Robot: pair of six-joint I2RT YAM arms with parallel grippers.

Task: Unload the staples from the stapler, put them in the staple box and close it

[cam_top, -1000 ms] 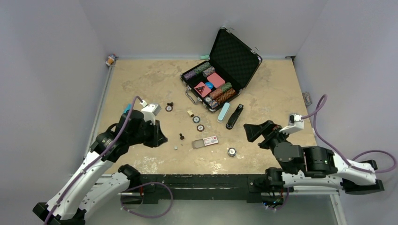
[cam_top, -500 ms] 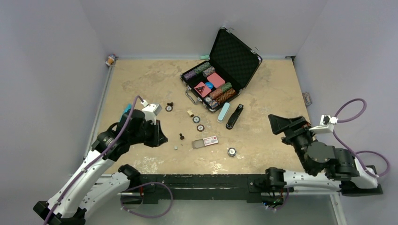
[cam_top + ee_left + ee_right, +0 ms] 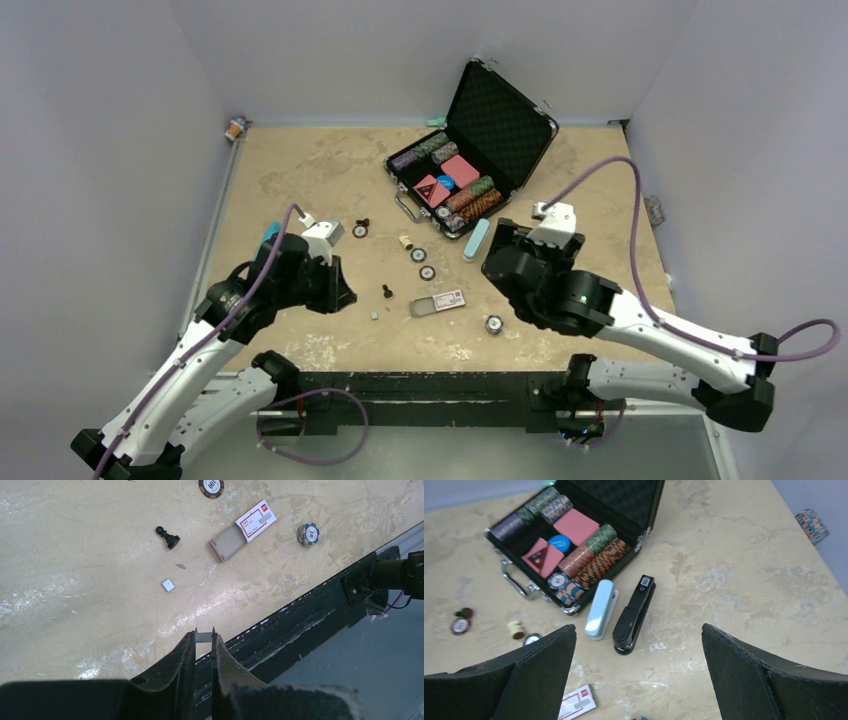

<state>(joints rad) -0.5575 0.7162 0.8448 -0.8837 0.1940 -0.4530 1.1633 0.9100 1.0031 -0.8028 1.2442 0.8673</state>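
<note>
The slim black stapler (image 3: 634, 614) lies closed on the table beside a pale teal case (image 3: 601, 608). My right gripper (image 3: 638, 630) hovers just short of it, open wide with nothing between its fingers. In the top view the right gripper (image 3: 503, 258) covers the stapler. My left gripper (image 3: 204, 641) is shut on a tiny silvery strip of staples (image 3: 204, 637) held at its fingertips, above the table's near edge. In the top view the left gripper (image 3: 338, 290) sits at the left of the table.
An open poker chip case (image 3: 470, 150) stands at the back. A staple box (image 3: 243, 529), a black pawn (image 3: 168, 537), a small silvery square (image 3: 168, 585) and loose chips (image 3: 307, 533) lie mid-table. The black front rail (image 3: 320, 605) runs below the left gripper.
The right arm has swung from the table's right side leftward and forward, over the stapler. The left arm has stayed still with the staples in its grip.
</note>
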